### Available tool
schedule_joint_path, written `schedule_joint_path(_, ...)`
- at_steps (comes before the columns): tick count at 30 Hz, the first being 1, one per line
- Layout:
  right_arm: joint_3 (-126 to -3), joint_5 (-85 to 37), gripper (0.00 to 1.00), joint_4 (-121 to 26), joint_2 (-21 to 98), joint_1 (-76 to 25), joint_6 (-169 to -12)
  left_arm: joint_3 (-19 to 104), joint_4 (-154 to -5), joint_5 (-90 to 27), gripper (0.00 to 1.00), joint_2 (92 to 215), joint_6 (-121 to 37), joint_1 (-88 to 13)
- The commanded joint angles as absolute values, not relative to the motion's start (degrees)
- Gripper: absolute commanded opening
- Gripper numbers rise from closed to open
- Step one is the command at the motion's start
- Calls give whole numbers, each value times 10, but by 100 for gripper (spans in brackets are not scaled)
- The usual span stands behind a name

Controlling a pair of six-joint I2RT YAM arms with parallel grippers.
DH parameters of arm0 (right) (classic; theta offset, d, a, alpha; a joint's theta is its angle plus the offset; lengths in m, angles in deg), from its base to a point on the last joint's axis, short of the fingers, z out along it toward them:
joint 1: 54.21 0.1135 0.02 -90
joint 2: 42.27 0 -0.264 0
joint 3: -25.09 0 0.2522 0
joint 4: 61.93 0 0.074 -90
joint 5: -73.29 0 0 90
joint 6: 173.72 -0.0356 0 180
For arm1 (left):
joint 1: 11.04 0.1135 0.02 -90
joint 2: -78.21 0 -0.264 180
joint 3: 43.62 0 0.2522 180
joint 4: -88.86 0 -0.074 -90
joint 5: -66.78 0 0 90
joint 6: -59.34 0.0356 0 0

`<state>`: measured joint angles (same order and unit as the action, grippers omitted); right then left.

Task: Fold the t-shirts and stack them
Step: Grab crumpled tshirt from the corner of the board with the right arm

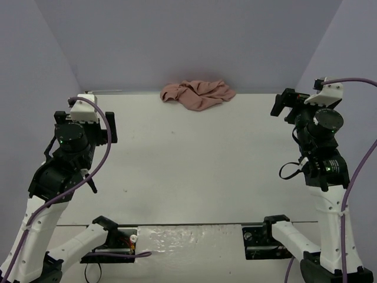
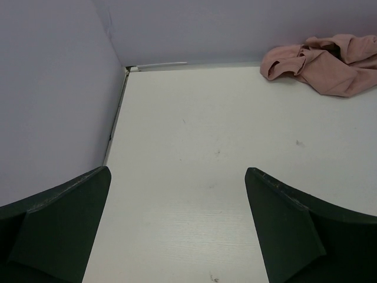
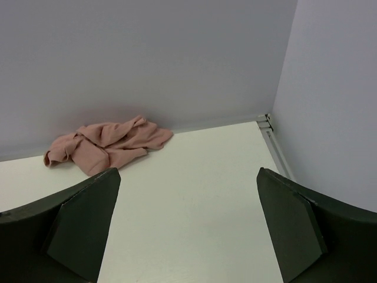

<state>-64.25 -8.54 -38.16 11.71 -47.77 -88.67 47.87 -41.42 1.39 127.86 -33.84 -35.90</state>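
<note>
The pink t-shirt (image 1: 198, 94) sits in a crumpled heap at twelve o'clock on the white counter (image 1: 194, 171), bunched up against the back wall (image 1: 188, 41). Its long axis runs nine to three along that wall. Collar and hem are lost in the folds, so I cannot tell which way it points. Left claw (image 2: 178, 177) hangs at nine o'clock, jaws spread wide and empty. Right claw (image 3: 188, 177) at three o'clock, likewise gaping, and both are well apart from the shirt.
</note>
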Motion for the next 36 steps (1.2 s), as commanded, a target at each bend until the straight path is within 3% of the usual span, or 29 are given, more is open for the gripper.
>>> schedule_joint_path(1,-631,-50,100,-434,227,-474,-934,476,-435,25,97,1301,-353,-361)
schedule_joint_path(10,-755,-118,99,-491,543,-457,-1023,485,-426,12,97,1350,-369,-361)
schedule_joint_path(21,-1065,-217,81,-525,916,-430,-1035,484,-411,12,97,1385,-400,-360)
schedule_joint_path(33,-1199,-246,75,-538,1060,-411,-1023,484,-374,11,97,1392,-419,-360)
schedule_joint_path(36,-1213,-250,63,-552,1077,-409,-1016,483,-368,5,97,1389,-426,-360)
